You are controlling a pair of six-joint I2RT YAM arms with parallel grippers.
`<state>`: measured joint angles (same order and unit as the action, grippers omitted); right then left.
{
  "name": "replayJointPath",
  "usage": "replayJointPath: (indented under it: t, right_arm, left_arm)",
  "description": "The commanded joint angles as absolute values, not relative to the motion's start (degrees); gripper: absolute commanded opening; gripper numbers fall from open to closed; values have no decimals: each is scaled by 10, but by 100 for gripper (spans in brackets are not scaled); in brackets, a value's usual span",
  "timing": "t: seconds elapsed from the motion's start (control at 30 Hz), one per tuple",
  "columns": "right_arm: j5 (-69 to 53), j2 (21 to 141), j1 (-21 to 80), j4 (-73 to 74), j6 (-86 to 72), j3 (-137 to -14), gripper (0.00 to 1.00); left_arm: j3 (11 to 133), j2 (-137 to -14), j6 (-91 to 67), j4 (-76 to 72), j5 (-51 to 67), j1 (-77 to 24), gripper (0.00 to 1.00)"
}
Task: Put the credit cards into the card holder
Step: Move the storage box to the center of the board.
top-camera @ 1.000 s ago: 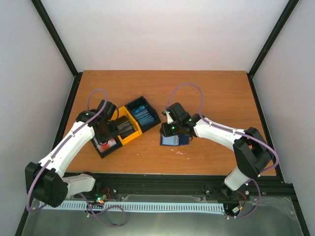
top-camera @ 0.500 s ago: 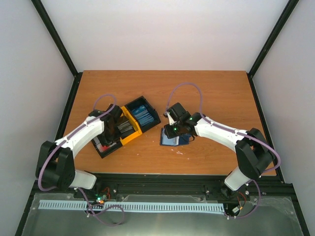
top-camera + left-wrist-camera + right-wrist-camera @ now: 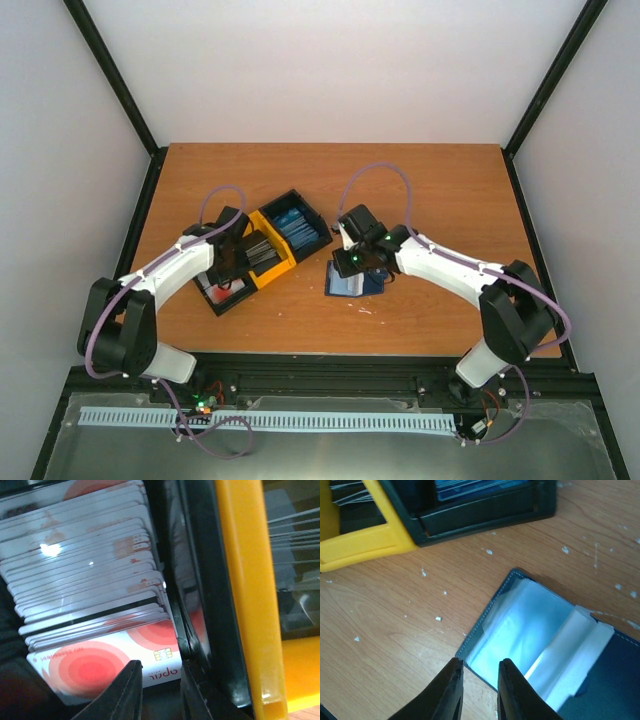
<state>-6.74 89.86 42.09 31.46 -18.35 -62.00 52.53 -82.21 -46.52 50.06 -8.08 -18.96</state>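
Note:
The credit cards stand in a black-and-yellow tray [image 3: 262, 256]. White ones with red blotches [image 3: 85, 580] fill its near-left compartment, dark grey ones [image 3: 295, 540] the yellow middle, blue ones [image 3: 292, 226] the far end. My left gripper [image 3: 159, 672] reaches into the white stack, jaws a narrow gap apart over the front card's [image 3: 95, 672] chip end, with no grip showing. The card holder [image 3: 530, 625] lies open on the table, pale blue inside. My right gripper [image 3: 479, 667] hangs over its near corner, jaws slightly apart with nothing between them.
The tray's yellow wall [image 3: 240, 580] runs just right of my left fingers. The tray's black end [image 3: 485, 512] lies a short way beyond the card holder [image 3: 352, 283]. Bare wooden table [image 3: 430, 190] stretches behind both arms, inside dark frame posts.
My left arm has swung right and down into the tray's white-card compartment, and its jaws have narrowed. The tray has turned slightly. The right gripper has barely moved.

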Motion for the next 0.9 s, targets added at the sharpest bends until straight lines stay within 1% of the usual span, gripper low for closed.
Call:
replayJointPath:
  t: [0.0,0.1,0.23,0.4,0.63,0.87]
  right_arm:
    - [-98,933,420,310,-186,-650,20]
    - [-109,962,421,309,-190,-668,19]
    - [-95,1004,423,319,-202,-685,16]
    - [-82,1040,425,325,-223,-693,15]
    - [-1,1081,450,377,-267,-730,15]
    - [78,1066,451,425,-314,-719,15]
  left_arm:
    - [518,-826,-387,395,-35,-186,23]
    - [517,-824,-362,368,-1,-186,24]
    - [518,-828,-333,341,53,-186,24]
    - [519,-827,-308,317,105,-187,28]
    - [519,-828,-304,321,108,-186,29]
    - [522,-820,-306,331,100,-186,30]
